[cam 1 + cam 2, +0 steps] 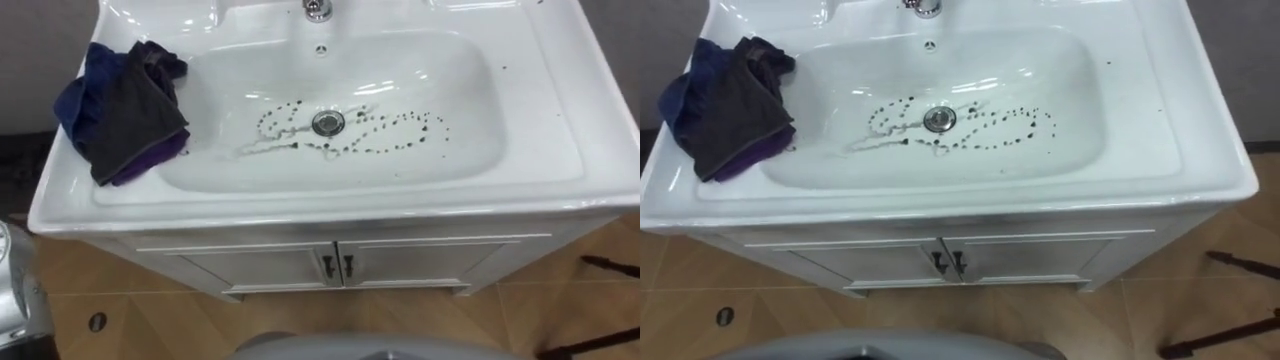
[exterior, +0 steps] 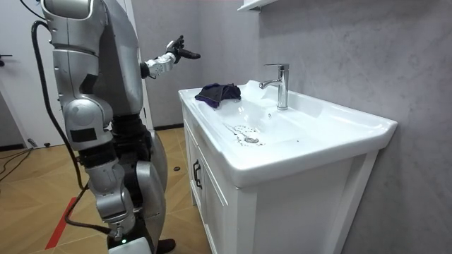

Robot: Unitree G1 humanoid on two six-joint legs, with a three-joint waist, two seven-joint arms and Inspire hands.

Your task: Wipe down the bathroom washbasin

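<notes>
No wiping done yet: the basin [image 1: 470, 90] had dark specks [image 1: 400, 140] ringing the drain [image 1: 328, 122], the cloth [image 1: 125, 110] sat bunched left of the drain, and the left robot hand [image 2: 173, 56] hovered open, empty.

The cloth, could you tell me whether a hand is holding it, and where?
No: the cloth lies unheld on the basin's left rim; the raised left hand is empty.
</notes>
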